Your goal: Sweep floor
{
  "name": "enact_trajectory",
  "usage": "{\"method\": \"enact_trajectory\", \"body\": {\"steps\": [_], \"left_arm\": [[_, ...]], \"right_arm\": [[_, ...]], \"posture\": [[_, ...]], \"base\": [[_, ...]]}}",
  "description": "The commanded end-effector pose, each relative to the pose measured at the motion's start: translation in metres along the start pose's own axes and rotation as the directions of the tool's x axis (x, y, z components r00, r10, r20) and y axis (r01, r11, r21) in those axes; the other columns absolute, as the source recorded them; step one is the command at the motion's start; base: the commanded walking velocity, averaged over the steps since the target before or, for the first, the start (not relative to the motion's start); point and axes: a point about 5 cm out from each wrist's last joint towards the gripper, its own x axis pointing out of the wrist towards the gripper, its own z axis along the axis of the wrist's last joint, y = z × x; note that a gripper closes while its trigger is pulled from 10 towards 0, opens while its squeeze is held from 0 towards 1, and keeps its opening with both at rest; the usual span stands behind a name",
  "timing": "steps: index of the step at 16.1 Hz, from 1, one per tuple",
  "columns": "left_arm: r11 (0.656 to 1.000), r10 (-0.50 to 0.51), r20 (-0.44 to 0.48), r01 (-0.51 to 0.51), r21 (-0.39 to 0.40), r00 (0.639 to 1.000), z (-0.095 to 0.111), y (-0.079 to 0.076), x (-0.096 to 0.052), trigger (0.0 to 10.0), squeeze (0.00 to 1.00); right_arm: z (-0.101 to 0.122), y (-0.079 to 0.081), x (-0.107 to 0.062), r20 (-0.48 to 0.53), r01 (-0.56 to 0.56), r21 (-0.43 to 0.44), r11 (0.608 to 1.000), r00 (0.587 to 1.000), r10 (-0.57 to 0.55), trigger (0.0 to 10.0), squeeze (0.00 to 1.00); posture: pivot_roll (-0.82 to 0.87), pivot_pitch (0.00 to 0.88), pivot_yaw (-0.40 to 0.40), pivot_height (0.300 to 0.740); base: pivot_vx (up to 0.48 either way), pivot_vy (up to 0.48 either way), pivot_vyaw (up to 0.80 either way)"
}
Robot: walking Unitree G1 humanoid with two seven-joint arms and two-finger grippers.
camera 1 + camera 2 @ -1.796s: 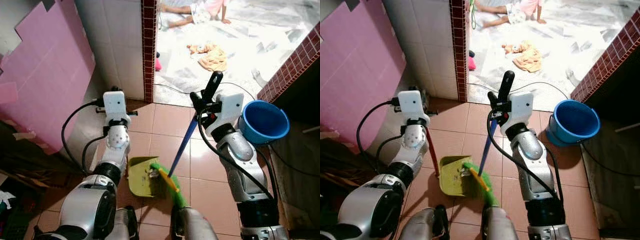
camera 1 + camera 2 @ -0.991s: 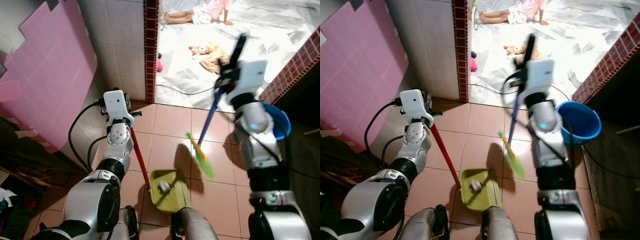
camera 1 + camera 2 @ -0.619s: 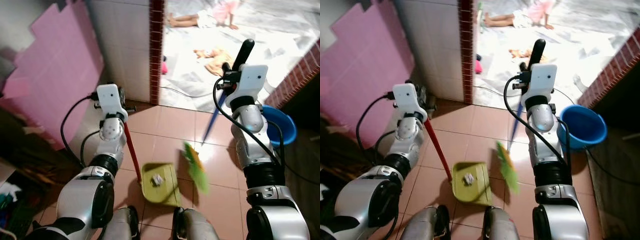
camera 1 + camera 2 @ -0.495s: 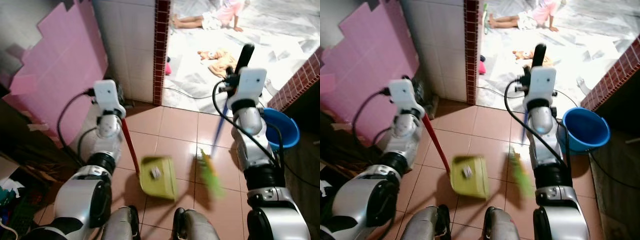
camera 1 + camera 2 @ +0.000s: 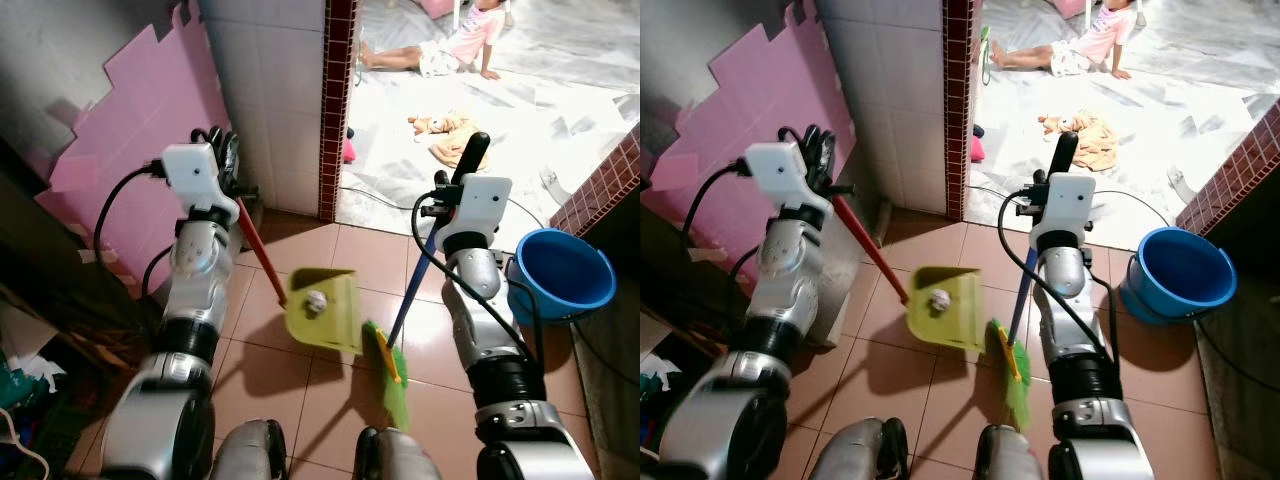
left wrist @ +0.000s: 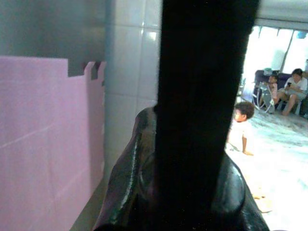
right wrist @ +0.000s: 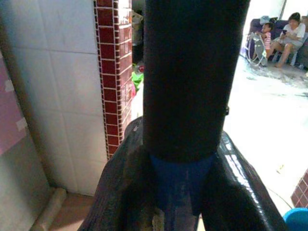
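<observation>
— Debris [image 5: 316, 301]: where is it?
— A small crumpled bit sits in the yellow-green dustpan [image 5: 335, 325], which looks raised off the tiled floor [image 5: 290, 370] and kept level, probably so nothing spills. The left gripper [image 5: 228, 160] is clamped round its red handle [image 5: 257, 252].
— And the broom [image 5: 393, 370]?
— Green head hangs low just beside the pan; the right gripper [image 5: 452, 190] is closed tight on its blue pole [image 5: 408, 298]. A blue bucket [image 5: 560, 280] stands nearby.

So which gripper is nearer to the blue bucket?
The right gripper, shut on the broom handle, is just beside the blue bucket. The left gripper, holding the dustpan handle, is far across by the pink wall.
</observation>
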Motion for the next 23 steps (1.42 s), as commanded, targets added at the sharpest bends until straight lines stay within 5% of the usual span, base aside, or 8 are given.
{"method": "enact_trajectory", "body": {"steps": [1,9,14,18,23], "left_arm": [[1.0,0.001,0.076,-0.002,0.016,0.997,0.018,0.002,0.007,10.0,0.0],[0.999,-0.032,-0.007,0.032,0.01,0.999,0.013,-0.004,-0.009,10.0,0.0],[0.999,-0.036,0.009,0.036,-0.019,0.999,0.026,-0.007,-0.002,10.0,0.0],[0.999,-0.004,0.047,0.006,-0.054,0.999,0.045,-0.006,0.006,10.0,0.0],[0.998,-0.007,0.062,0.01,-0.057,0.998,0.054,-0.005,0.008,10.0,0.0]], "right_arm": [[0.007,-0.003,0.002,0.041,0.018,0.01,1.0,0.999,-0.018,10.0,0.0],[0.009,-0.015,0.006,0.046,0.074,-0.005,0.997,0.996,-0.074,10.0,0.0],[0.01,-0.015,0.006,0.052,0.074,-0.006,0.997,0.996,-0.074,10.0,0.0],[-0.013,-0.031,-0.008,-0.014,0.086,-0.148,0.985,0.996,-0.089,10.0,0.0],[-0.022,-0.034,-0.014,-0.05,0.117,-0.167,0.979,0.991,-0.127,10.0,0.0]], "posture": [[-0.02,0.02,0.026,0.74],[-0.04,0.034,0.02,0.74],[-0.05,0.034,0.024,0.74],[-0.05,0.035,0.024,0.74],[-0.05,0.027,0.026,0.74]], "base": [[0.0,0.0,-0.8],[0.0,0.0,-0.8],[0.0,0.0,-0.8],[0.0,0.0,-0.36],[0.0,0.0,-0.32]]}}
